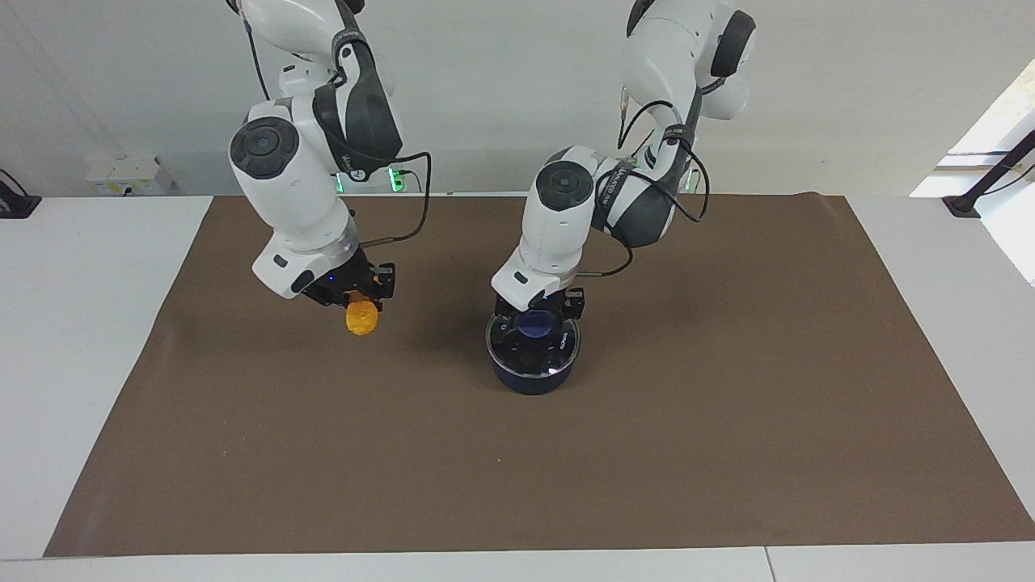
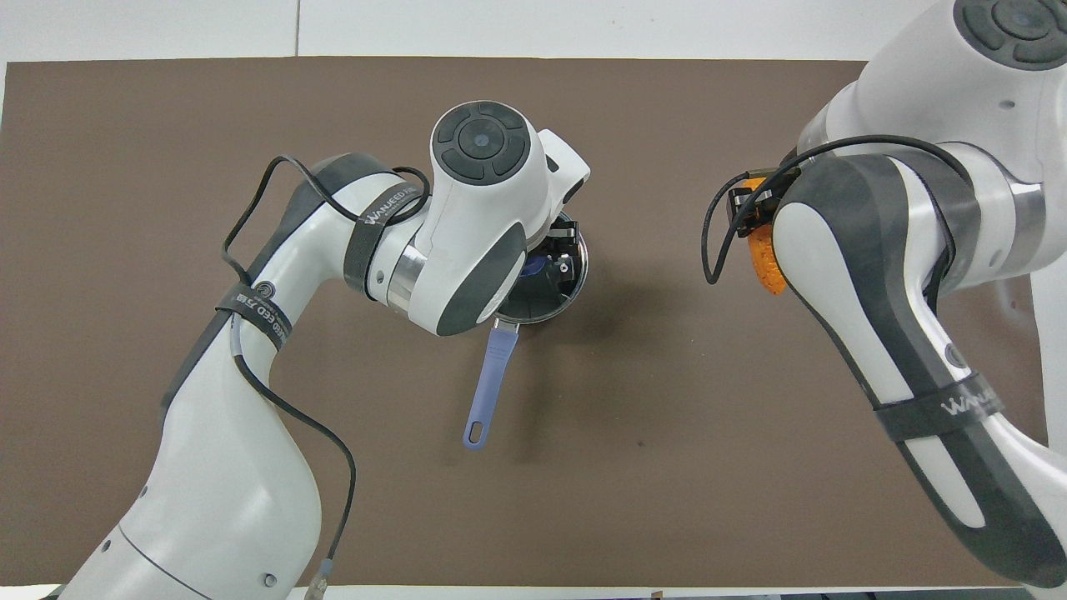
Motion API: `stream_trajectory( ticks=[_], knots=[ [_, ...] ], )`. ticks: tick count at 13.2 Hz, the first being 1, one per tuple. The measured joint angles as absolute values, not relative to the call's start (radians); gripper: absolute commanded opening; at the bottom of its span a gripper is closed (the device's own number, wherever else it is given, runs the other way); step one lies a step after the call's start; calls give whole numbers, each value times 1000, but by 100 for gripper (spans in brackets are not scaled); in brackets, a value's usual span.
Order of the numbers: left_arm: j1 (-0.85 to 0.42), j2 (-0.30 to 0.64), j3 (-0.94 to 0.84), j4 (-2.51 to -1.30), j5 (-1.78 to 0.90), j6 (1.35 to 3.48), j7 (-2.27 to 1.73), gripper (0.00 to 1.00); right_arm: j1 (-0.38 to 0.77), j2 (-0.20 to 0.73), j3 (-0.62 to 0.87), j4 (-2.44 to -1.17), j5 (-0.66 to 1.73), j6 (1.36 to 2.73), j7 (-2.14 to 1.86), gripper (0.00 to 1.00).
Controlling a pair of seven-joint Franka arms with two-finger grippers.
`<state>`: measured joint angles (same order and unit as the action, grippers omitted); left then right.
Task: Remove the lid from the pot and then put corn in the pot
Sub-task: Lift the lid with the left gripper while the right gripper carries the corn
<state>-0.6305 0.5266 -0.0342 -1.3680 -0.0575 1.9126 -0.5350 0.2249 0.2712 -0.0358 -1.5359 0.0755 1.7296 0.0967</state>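
At frame centre the lid (image 1: 533,339) sits on the pot (image 1: 532,376); the left end effector (image 1: 535,322) is clamped on its blue knob, the glass's safest hold. Centre-left, the right end effector (image 1: 361,301) grips the light, firm corn (image 1: 362,318) above the desk (image 1: 728,453).

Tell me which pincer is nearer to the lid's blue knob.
Left. The left pincer is down at the knob of the lid on the pot. The right pincer holds the corn up over the mat, toward its own end.
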Motion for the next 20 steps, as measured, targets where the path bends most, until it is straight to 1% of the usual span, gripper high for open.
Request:
stream_trajectory(
  ticks=[3,4,6,8,11,14,16,17,20],
  knots=[
    [-632,526,-34,-1383,-58,1916,-536,90,225,273,-36,-1536,76,1730,97,0],
    [-632,526,-34,-1385,-58,1918,-536,86,225,273,-36,-1537,76,1730,97,0],
    [-632,525,-34,-1385,-58,1919,-537,65,225,273,-36,-1539,76,1730,97,0],
    [-632,524,-34,-1385,-59,1919,-537,61,225,273,-36,-1539,76,1730,97,0],
    [-633,521,-34,-1388,-61,1921,-537,50,225,273,-36,-1539,76,1730,97,0],
    [-633,521,-34,-1388,-61,1921,-537,38,225,273,-36,-1539,76,1730,97,0],
    [-632,518,-33,-1388,-69,1924,-539,33,225,273,-36,-1539,76,1731,97,0],
    [-632,510,-30,-1388,-83,1925,-540,30,225,273,-36,-1539,76,1732,97,0],
    [-618,453,-24,-1388,-106,1915,-540,25,228,273,-35,-1539,77,1766,97,0]
  ],
)
